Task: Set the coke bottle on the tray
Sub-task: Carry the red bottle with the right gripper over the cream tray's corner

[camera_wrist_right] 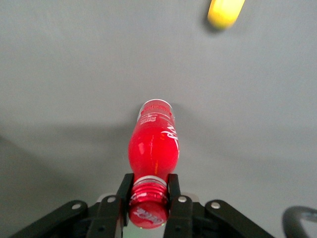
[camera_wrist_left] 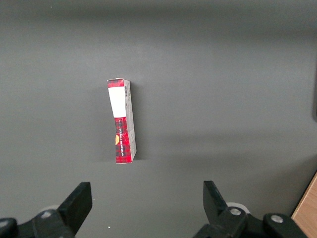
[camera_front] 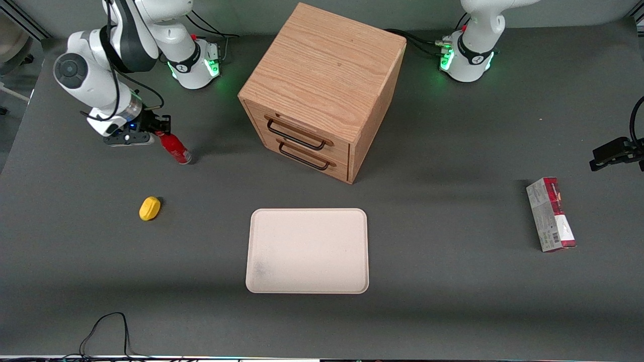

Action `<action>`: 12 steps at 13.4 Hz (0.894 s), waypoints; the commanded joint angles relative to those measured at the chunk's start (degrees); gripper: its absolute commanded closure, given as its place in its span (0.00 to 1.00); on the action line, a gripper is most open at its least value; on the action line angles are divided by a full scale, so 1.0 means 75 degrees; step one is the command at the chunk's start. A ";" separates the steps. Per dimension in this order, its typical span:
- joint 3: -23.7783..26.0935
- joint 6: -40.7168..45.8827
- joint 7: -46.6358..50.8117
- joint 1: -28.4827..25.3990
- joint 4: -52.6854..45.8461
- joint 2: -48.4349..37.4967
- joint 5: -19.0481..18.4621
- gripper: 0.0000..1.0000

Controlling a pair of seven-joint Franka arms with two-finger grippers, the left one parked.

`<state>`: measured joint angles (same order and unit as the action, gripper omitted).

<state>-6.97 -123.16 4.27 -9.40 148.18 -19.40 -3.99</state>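
The coke bottle (camera_front: 174,148) (camera_wrist_right: 153,146) is small and red, and it hangs tilted with its base low over the grey table. My right gripper (camera_front: 160,131) (camera_wrist_right: 149,184) is shut on the bottle's red cap and neck, one black finger on each side. This happens toward the working arm's end of the table, farther from the front camera than the tray. The pale cream tray (camera_front: 307,251) lies flat and bare in front of the drawer cabinet, nearer to the front camera.
A yellow lump (camera_front: 149,208) (camera_wrist_right: 225,12) lies between the bottle and the table's front edge. The wooden drawer cabinet (camera_front: 322,90) stands mid-table. A red-and-grey carton (camera_front: 551,214) (camera_wrist_left: 122,121) lies toward the parked arm's end. A black cable (camera_front: 105,332) loops at the front edge.
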 commanded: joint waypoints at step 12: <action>0.2802 0.4562 0.0637 0.0773 -1.1468 0.6813 0.0123 1.00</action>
<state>10.46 -92.34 7.21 -3.11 76.49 21.88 -1.32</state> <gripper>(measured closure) 0.683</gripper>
